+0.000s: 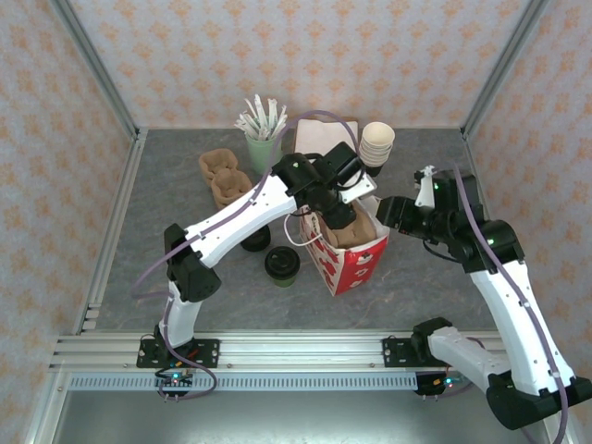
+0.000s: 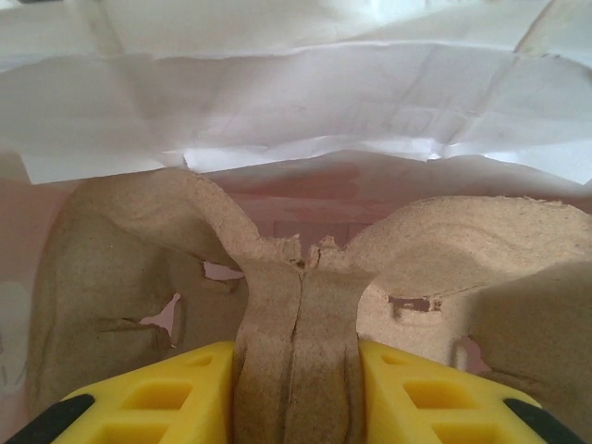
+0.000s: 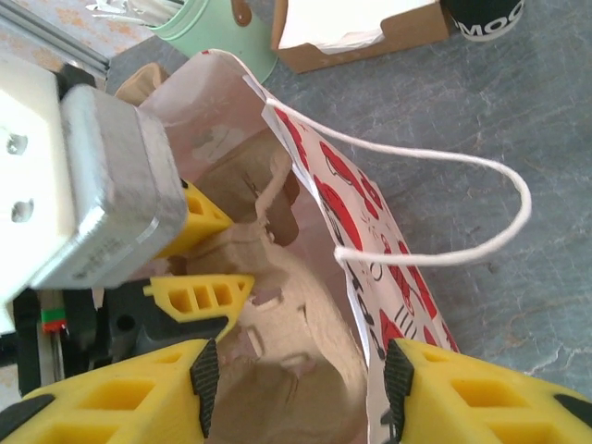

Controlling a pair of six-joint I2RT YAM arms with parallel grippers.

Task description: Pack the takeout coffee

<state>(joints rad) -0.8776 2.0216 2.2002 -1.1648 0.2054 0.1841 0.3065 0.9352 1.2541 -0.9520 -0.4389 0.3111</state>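
Paper-walled, black-lidded, the takeout coffee (image 1: 282,265) stands mid-frame on the table (image 1: 166,199), near the bag's (image 1: 356,264) left side; probably light, crushable, spill-prone, best gripped gently round its middle; left end effector (image 2: 296,388) pinches the ridge of the pulp carrier (image 2: 462,268); right end effector (image 3: 301,384) gapes empty.

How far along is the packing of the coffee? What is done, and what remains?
Done: the paper bag stands open with the pulp cup carrier inside it. In hand: the left hand clamps the carrier's middle ridge; the right hand is open, astride the bag's wall. Left: the lidded coffee cup stands on the table beside the bag, not yet packed.
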